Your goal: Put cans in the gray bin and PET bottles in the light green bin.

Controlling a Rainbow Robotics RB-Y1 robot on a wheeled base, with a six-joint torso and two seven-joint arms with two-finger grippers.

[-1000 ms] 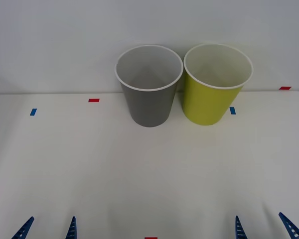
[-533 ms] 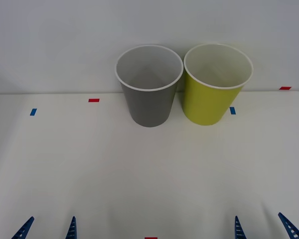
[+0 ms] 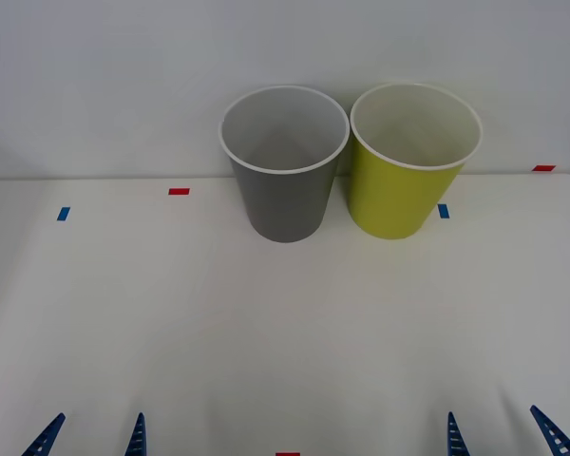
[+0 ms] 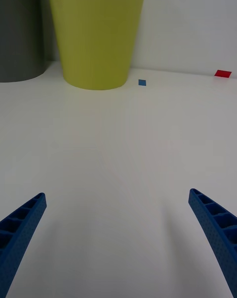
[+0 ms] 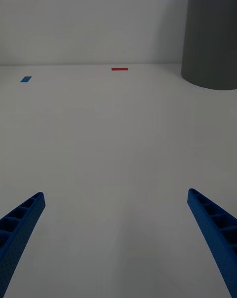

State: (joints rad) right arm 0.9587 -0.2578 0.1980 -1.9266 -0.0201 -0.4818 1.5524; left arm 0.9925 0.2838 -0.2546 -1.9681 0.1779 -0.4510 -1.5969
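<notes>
Fingers of the left gripper (image 3: 93,435) and of the right gripper (image 3: 503,432) are spread wide and empty, parked low at the near edge of the counter (image 3: 285,323); the gray bin (image 3: 284,166) and the green bin (image 3: 411,163) are stood upright at the far edge, almost touching, pale insides seemingly bare; no can or bottle is seen on the counter. A mix-up is risked by the bins' identical shape and closeness; a rim could be clipped and a bin toppled.

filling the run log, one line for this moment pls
left claw open, low | right claw open, low | gray bin, light green bin upright
</notes>
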